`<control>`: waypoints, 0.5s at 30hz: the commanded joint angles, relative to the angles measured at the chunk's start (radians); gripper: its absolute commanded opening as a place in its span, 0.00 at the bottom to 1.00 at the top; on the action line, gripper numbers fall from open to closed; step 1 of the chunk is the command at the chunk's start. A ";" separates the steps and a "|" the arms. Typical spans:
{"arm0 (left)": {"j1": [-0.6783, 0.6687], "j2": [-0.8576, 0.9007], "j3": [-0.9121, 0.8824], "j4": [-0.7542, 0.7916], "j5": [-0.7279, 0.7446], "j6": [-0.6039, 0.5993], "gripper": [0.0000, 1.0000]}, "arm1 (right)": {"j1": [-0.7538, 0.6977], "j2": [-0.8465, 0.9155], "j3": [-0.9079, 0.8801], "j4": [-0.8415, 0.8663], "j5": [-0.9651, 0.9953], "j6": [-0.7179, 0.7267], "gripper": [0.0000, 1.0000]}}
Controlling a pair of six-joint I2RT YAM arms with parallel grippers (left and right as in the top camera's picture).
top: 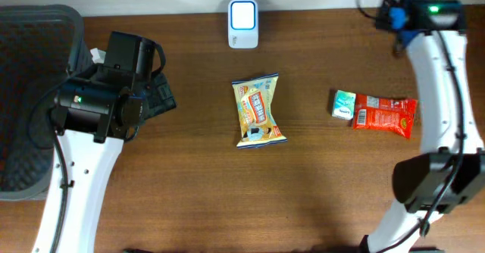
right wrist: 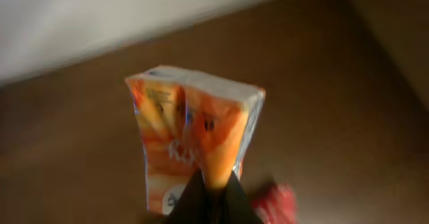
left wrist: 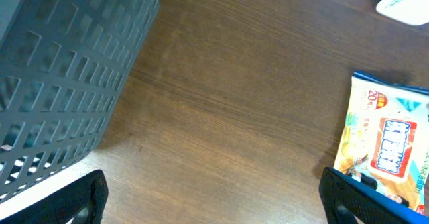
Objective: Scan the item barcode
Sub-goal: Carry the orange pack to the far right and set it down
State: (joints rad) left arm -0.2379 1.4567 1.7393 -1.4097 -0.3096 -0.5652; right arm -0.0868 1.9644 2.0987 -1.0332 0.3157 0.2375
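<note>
1. Near the back right corner of the table [top: 197, 177], the right gripper [right wrist: 213, 187] is pinched together on one end of an orange packet [right wrist: 194, 130]. The packet sticks out beyond its fingertips in the right wrist view (that picture is blurred, so the print cannot be read).
2. Behind the packet lies brown tabletop, with a red patch [right wrist: 278, 204] low at the right, too blurred to identify.
3. The white scanner [top: 242, 23] sits at the back edge of the table, about midway across and well apart from the right gripper.
4. The left gripper [left wrist: 211, 184] has its jaws wide apart and holds nothing. It hangs over bare wood beside the dark mesh basket [left wrist: 60, 83].
5. A yellow-and-blue snack bag [top: 258, 110] lies flat in the middle of the table, in front of the scanner.
6. To the right of the snack bag lie a small green-and-white pack [top: 342, 104] and a red packet [top: 385, 115], touching each other.
</note>
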 commanded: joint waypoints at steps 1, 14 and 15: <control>0.005 -0.016 0.008 -0.002 0.000 0.002 0.99 | -0.176 0.026 -0.065 -0.034 -0.024 0.165 0.04; 0.005 -0.016 0.008 -0.002 0.000 0.002 0.99 | -0.674 0.040 -0.520 0.449 -0.047 0.293 0.04; 0.005 -0.016 0.008 -0.002 0.000 0.002 0.99 | -0.706 0.040 -0.563 0.528 -0.047 0.275 0.04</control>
State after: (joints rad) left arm -0.2379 1.4563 1.7393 -1.4105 -0.3099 -0.5648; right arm -0.7361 2.0041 1.6066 -0.6079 0.2668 0.5205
